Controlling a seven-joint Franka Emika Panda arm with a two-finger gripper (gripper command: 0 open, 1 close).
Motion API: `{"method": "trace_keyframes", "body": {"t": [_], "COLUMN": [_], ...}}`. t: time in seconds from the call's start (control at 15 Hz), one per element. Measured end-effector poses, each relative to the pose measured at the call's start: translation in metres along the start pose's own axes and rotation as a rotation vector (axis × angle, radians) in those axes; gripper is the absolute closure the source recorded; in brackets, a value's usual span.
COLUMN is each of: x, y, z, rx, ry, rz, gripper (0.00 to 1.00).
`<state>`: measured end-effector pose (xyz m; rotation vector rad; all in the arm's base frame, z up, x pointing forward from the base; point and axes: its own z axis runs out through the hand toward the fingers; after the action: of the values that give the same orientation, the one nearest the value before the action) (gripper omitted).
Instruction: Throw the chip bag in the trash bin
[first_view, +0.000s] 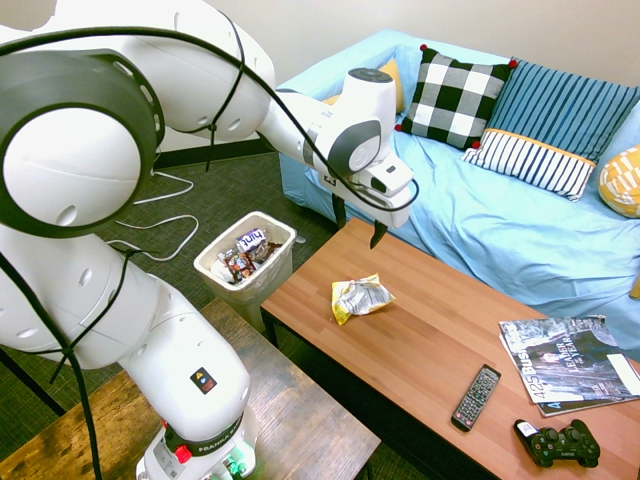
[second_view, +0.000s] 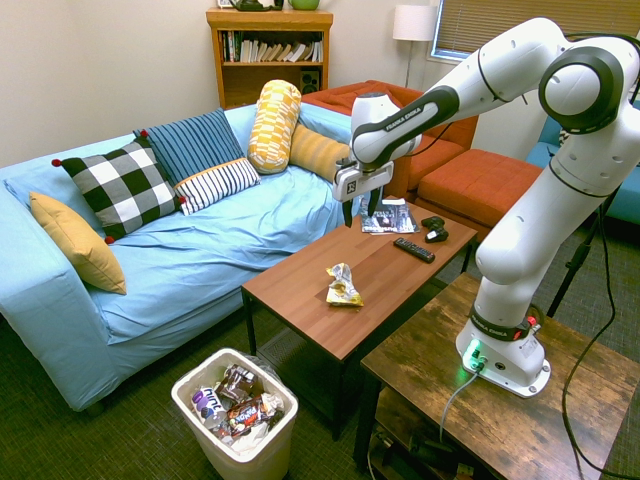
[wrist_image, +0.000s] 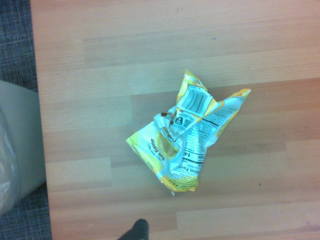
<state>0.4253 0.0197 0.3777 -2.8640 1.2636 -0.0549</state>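
Arm: white Franka, reaching out over the wooden counter (first_view: 430, 330) from its base on a darker side table (second_view: 520, 400). Wrist turned so the hand (first_view: 358, 228) points straight down, hanging above the counter's end nearest the bin, clear of the surface.

Hand: released, the two dark fingers (second_view: 347, 213) spread apart with nothing between them.

Chip bag (first_view: 360, 297): crumpled foil snack bag, silvery-white with yellow edges, lying on the counter near its bin-side end, below the hand and not touched by it. The wrist view shows a barcode panel and nutrition print facing up, with folded points sticking out.

Trash bin (first_view: 262, 282): cream rectangular plastic bin with rounded corners and a clear liner, standing on the carpet just beside the counter's end. Holds several dark brown and purple candy wrappers (second_view: 235, 405).

Other items on the counter, far end from the bin: black remote control (first_view: 476, 397), black game controller (first_view: 558, 444), magazines (first_view: 568, 363).

Behind the counter: sofa under a light blue cover (second_view: 200, 250), carrying a black-and-white check pillow (first_view: 456, 98), striped pillows (first_view: 530, 158) and yellow cushions (second_view: 274, 125).
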Motion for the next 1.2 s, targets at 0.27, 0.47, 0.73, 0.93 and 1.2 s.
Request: {"method": "trace_keyframes", "body": {"t": [0.27,0.47,0.73,0.93,1.2], "x": [0.000,-0.003,0.013,0.035,0.042], "y": [-0.005,-0.019,-0.043,-0.058,-0.081], "z": [0.011,0.043,0.097,0.144,0.198], "rx": [-0.009,-0.023,-0.089,-0.129,-0.171], "ry": [-0.006,-0.010,-0.008,-0.044,-0.079], "rz": [0.007,0.081,0.237,0.342,0.447], "gripper": [0.00,0.00,0.00,0.00,0.00]}}
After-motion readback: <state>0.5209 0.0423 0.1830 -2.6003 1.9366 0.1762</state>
